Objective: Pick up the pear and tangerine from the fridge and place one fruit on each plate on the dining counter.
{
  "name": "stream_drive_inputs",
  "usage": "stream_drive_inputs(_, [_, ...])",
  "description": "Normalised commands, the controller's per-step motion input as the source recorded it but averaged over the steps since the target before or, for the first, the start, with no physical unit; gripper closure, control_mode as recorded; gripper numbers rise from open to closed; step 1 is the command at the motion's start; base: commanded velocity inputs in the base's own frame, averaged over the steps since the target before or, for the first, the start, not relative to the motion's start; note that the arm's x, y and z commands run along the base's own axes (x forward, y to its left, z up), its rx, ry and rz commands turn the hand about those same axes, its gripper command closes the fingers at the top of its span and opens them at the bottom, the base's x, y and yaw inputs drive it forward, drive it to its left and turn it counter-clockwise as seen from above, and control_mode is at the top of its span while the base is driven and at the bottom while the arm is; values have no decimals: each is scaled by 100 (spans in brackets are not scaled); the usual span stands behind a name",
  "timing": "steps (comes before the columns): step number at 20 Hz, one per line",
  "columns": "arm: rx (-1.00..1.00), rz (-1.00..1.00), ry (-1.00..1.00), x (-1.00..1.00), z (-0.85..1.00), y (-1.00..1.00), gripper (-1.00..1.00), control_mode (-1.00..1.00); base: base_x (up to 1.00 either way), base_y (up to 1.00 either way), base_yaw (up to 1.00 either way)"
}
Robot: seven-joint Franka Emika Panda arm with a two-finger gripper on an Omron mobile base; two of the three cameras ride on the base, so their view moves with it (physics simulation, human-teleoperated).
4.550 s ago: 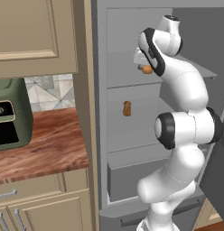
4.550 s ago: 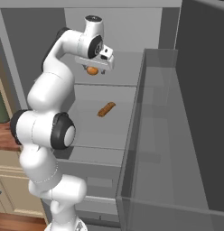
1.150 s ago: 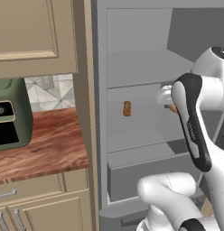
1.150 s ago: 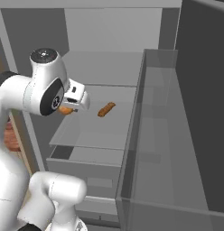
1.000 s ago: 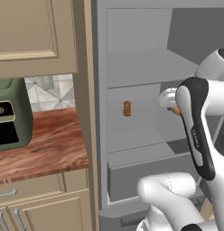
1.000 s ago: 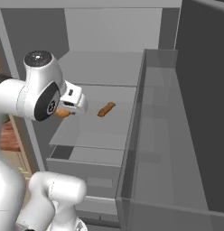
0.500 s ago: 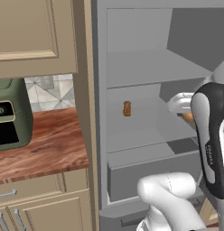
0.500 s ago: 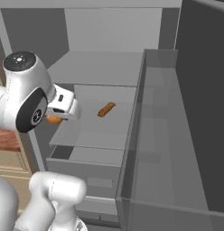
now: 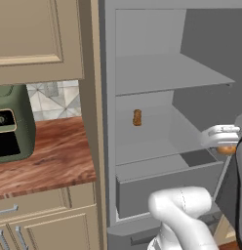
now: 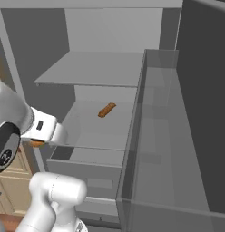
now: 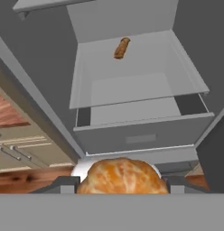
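Hand view: tangerine clamped in the pincer, held just outside the open fridge.

The pincer is closed snug on the fruit, which also peeks out orange at the hand in the left base view. I'd guess it's light, a bit squishy and round, so holding it across the middle like this looks right, just don't crush it. Other stuff: a brown peanut-looking thing on the shelf, the pulled-out drawer right below, and the fridge's door beside the arm. Those two look like the bump risks when swinging away.
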Motion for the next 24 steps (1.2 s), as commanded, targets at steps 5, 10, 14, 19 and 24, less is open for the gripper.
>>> stream_drive_inputs(5, [0, -1, 0, -13, -2, 3, 100, 100, -45, 22, -11])
stream_drive_inputs(10, [0, 0, 0, 0, 0, 0, 100, 100, -47, 40, -29])
stream_drive_inputs(14, [0, 0, 0, 0, 0, 0, 100, 100, -57, 33, -39])
stream_drive_inputs(19, [0, 0, 0, 0, 0, 0, 100, 100, -61, 21, -51])
stream_drive_inputs(24, [0, 0, 0, 0, 0, 0, 100, 100, -60, 9, -69])
